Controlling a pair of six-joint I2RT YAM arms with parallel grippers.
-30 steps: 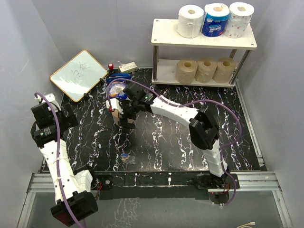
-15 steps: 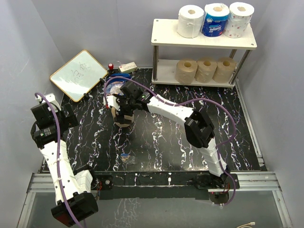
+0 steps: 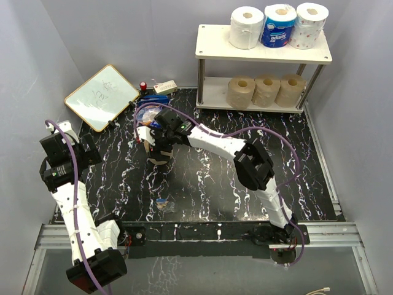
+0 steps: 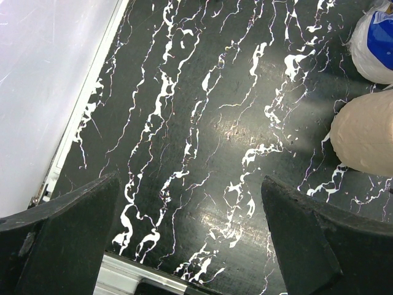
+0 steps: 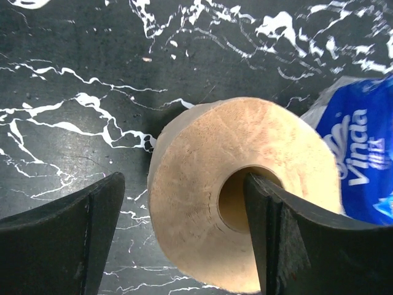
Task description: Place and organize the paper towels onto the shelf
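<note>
Right fingers (image 5: 67, 239) straddle the wall of a tan roll (image 5: 196, 184), spread apart, with one inside its core and the other outside, not touching.

Black marbled counter (image 3: 209, 178) carries a two-tier shelf (image 3: 215, 46) at the far right. Right arm (image 3: 215, 140) reaches from its near base, elbow bent, across to left-centre. Left arm (image 3: 67, 184) stands folded at the left edge, its left fingers (image 4: 55, 246) spread wide over the counter. On the shelf, three tan rolls (image 3: 265, 90) sit below, with the white roll (image 3: 246, 27), blue-wrapped roll (image 3: 279, 26) and dotted roll (image 3: 310, 26) above. A blue-and-white packet (image 5: 362, 160) lies just beside the tan roll.

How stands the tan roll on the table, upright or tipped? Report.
Upright: tan-brown cylindrical paper roll shows its hollow core facing upward.
</note>
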